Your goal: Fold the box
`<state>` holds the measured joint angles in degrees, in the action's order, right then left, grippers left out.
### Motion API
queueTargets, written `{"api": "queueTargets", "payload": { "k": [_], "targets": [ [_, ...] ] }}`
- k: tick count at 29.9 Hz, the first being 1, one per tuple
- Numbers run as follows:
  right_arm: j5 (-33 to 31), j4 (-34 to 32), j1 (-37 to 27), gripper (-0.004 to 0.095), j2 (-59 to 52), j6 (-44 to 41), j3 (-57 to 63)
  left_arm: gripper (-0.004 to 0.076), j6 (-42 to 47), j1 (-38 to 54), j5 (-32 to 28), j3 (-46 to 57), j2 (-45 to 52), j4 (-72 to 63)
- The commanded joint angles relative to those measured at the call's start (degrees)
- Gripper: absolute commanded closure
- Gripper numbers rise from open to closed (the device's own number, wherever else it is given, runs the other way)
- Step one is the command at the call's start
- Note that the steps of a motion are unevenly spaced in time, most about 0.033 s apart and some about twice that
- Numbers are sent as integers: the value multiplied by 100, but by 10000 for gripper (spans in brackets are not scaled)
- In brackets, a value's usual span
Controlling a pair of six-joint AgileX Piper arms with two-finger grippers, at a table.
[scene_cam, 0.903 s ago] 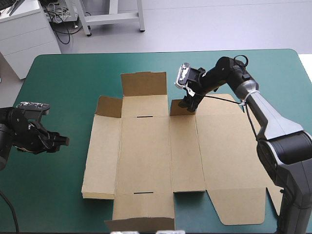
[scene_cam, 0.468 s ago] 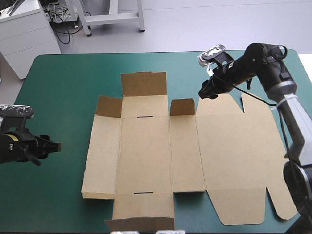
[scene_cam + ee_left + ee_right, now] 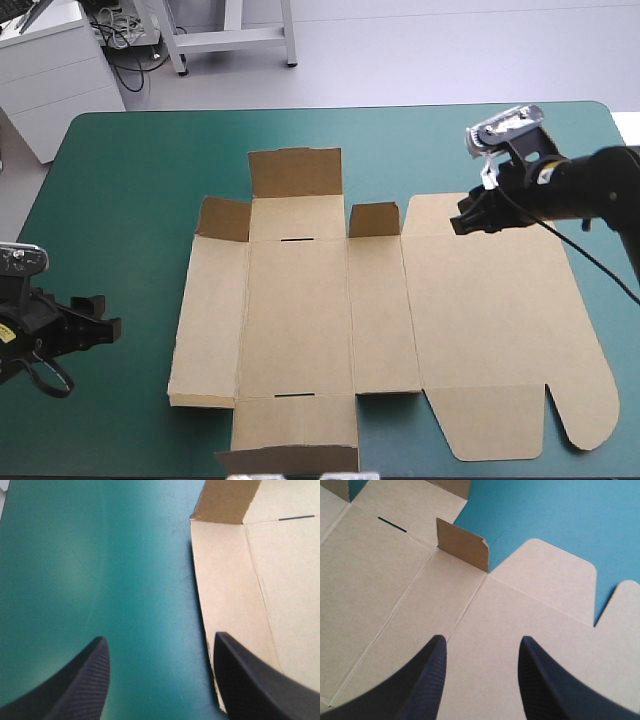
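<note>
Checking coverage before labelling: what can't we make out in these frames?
- High view: the near flap of the box is cut off at the picture's edge.
- Left wrist view: a finger of the left gripper covers part of the box's left edge.
- Right wrist view: whether the right gripper touches the box or hovers cannot be told.

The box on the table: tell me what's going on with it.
The box lies mostly flat on the teal-green cover, a few far flaps raised. Neither arm holds it: the left gripper is open beside its left edge, the right gripper hovers open over its far right panel.
</note>
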<state>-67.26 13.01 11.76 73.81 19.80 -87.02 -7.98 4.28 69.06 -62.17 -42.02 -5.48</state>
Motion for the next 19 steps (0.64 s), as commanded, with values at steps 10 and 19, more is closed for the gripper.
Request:
{"api": "queueTargets", "payload": {
  "k": [10, 19],
  "targets": [
    [1501, -551, -29, 499, -3081, -1095, 2542, 293, 23, -575, -674, 795, 456, 50],
    [1496, -752, -29, 499, -4287, -1336, 3848, 292, 474, -563, -417, 912, 432, -52]
  ]
}}
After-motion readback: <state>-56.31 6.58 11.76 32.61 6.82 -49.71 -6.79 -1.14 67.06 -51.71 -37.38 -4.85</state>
